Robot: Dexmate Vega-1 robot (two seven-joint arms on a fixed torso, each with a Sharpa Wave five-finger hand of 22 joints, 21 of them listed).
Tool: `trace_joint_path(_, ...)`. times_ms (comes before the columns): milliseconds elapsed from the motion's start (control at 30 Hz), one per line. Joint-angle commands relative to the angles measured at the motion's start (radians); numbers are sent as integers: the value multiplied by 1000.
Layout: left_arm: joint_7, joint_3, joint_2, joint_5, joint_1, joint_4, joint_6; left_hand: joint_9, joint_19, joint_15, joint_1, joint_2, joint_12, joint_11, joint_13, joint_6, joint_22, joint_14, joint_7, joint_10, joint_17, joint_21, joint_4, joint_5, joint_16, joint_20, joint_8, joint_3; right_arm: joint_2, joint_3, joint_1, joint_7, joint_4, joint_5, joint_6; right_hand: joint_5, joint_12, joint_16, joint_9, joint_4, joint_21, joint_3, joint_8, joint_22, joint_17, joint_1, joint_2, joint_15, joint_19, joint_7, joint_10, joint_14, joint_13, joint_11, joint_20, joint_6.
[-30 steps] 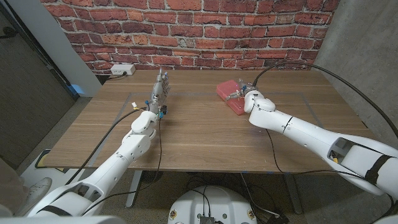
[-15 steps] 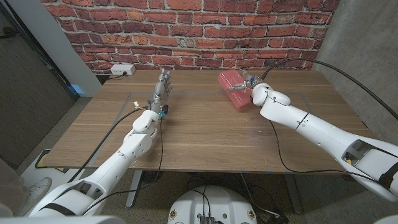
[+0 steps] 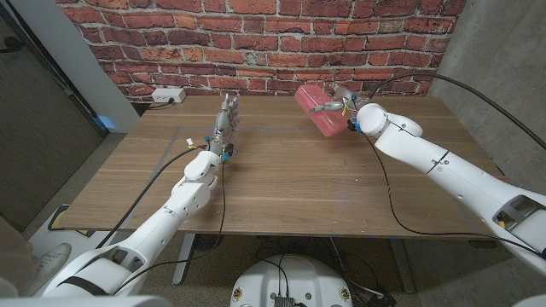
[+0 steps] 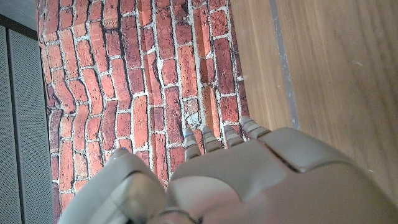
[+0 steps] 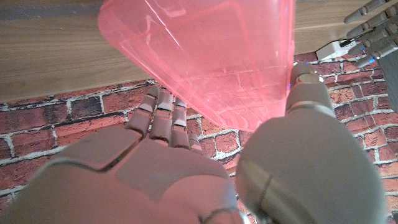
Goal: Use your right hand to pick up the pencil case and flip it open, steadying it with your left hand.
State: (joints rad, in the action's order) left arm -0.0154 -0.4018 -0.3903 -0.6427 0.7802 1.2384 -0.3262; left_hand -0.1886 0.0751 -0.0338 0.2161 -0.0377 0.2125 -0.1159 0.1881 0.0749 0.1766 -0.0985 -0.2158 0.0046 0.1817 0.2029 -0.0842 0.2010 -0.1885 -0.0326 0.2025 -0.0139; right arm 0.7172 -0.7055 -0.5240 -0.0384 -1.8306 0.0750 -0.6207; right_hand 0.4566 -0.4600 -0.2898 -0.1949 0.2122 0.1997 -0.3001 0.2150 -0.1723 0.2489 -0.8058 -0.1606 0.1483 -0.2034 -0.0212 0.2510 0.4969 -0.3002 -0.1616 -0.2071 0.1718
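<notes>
The pencil case (image 3: pixel 316 108) is a pink see-through plastic box, lifted off the table and tilted in front of the brick wall at the back right. My right hand (image 3: pixel 343 111) grips its right end; in the right wrist view the case (image 5: pixel 211 56) rises from between the fingers (image 5: pixel 163 118) and the thumb. My left hand (image 3: pixel 225 122) stands over the table's back middle-left with its fingers stretched level toward the wall, holding nothing and well apart from the case. The left wrist view looks over the left hand's back (image 4: pixel 261 180) at wall and table.
A white power strip (image 3: pixel 168 95) lies at the table's back left by the brick wall (image 3: pixel 256 43). Cables run along both arms. Faint tape lines (image 3: pixel 183 136) mark the wooden table (image 3: pixel 281 183). A grey concrete wall stands on the right.
My right hand has raised the pencil case from the table and carried it up toward the wall, tilting it. The left hand has hardly moved.
</notes>
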Motion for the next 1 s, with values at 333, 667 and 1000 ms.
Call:
trace_joint_path(333, 117, -31, 31, -7, -41, -19, -57, -3, 1, -58, 44, 11, -4, -6, 4, -19, 4, 0, -3, -7, 0, -5, 23, 6, 2, -44, -11, -2, 74, 115, -39, 29, -68, -98, 163, 19, -1, -7, 0, -53, -3, -51, -1, -2, 10, -249, 251, -319, -5, 2, 173, 204, -9, 173, -6, 67)
trace_joint_path(667, 229, -35, 75, -81, -70, -40, -65, -4, 8, -42, 76, 15, 2, -23, 6, -67, 6, 5, -4, 5, 1, -5, 42, 3, 0, -76, -19, -7, 69, 160, -51, 38, -54, -162, 195, 27, -4, -3, 0, -60, -9, -46, -2, -2, 18, -237, 247, -311, 6, 1, 170, 190, -13, 171, -12, 65)
trace_joint_path(1000, 310, -34, 98, -129, -88, -57, -58, -4, 8, -31, 117, 17, 1, -26, 8, -157, 8, 7, -2, 4, 2, -2, 66, 0, -2, -86, -31, -14, 76, 177, -59, 37, -65, -189, 238, 32, -5, -1, 0, -59, -9, -45, -3, -2, 24, -236, 242, -310, 7, -2, 168, 184, -16, 169, -11, 63)
